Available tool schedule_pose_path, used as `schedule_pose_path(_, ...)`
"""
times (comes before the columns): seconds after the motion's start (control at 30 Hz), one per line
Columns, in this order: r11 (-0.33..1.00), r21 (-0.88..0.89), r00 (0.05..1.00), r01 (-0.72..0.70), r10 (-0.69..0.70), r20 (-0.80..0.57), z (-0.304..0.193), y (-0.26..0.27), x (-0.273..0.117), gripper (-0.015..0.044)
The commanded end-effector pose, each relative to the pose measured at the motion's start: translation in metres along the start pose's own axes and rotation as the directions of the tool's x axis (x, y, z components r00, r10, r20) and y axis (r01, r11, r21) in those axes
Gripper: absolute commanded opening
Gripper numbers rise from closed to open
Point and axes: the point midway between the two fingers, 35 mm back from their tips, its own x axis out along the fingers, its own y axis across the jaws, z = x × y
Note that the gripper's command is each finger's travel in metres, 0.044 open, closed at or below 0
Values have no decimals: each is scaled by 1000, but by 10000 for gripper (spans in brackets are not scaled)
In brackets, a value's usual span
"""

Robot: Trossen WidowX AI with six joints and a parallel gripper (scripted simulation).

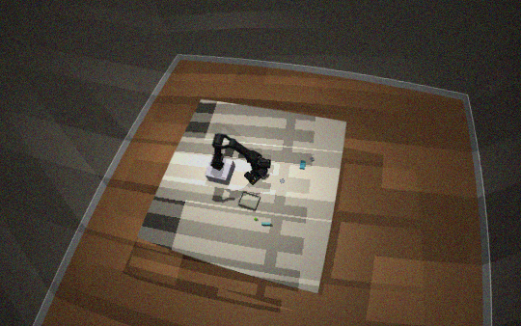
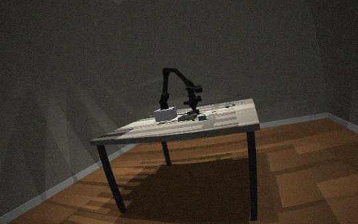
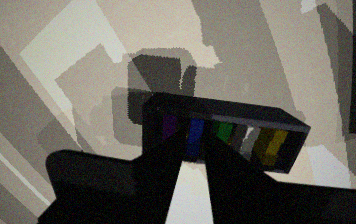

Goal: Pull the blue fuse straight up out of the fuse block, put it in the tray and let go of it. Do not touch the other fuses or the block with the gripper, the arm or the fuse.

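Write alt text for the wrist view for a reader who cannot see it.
Two dark gripper fingers reach toward a black fuse block, their narrow gap lined up with the blue fuse, which sits in its slot. Purple, green, grey and yellow fuses stand in the same row, over a pale, shadow-patterned table top.

Wrist view: fingers hide fuse block (image 3: 225, 131) lower front; blue fuse (image 3: 195, 137) base prob. covered.

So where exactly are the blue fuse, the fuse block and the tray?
blue fuse (image 3: 195, 137), wrist view, middle of its blue body.
fuse block (image 3: 260, 117), wrist view, dark top edge.
tray (image 1: 242, 198), top view, left rim.
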Motion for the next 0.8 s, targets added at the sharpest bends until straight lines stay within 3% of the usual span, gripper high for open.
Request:
schedule_pose_path(0.0, 1000, -4, 1000, -4, 4, -6, -1, 0, 3, 72)
schedule_pose_path(0.17, 1000, -4, 1000, -4, 4, -6, -1, 0, 3, 72)
schedule_pose_path(0.53, 1000, 0, 1000, 2, -2, -3, -1, -1, 3, 0)
schedule_pose_path(0.77, 1000, 0, 1000, 2, -2, -4, -1, -1, 1, 0)
